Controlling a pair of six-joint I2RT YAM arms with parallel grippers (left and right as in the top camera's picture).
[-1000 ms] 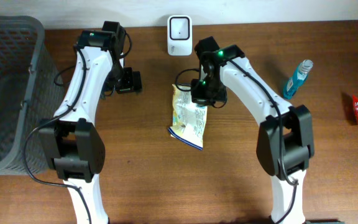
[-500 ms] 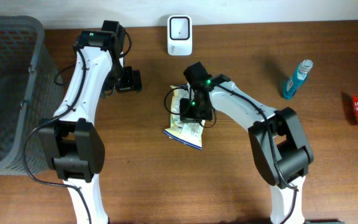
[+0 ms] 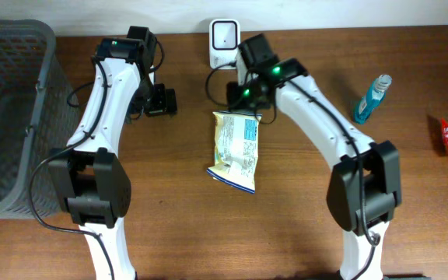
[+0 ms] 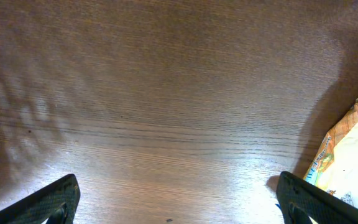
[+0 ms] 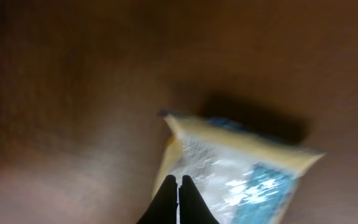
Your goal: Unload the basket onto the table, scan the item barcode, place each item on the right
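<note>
Snack bag mid-table, right gripper pressed together over its far edge, near scanner, left gripper spread wide, well apart

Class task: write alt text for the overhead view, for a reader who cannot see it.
From above, the closed right tool hovers above the top edge of a yellow snack bag on a wooden table, in front of a white barcode scanner. The open left tool sits apart, empty; a grey basket and a blue bottle flank the scene.

Open table before snack bag, scanner behind, basket walling left
</note>
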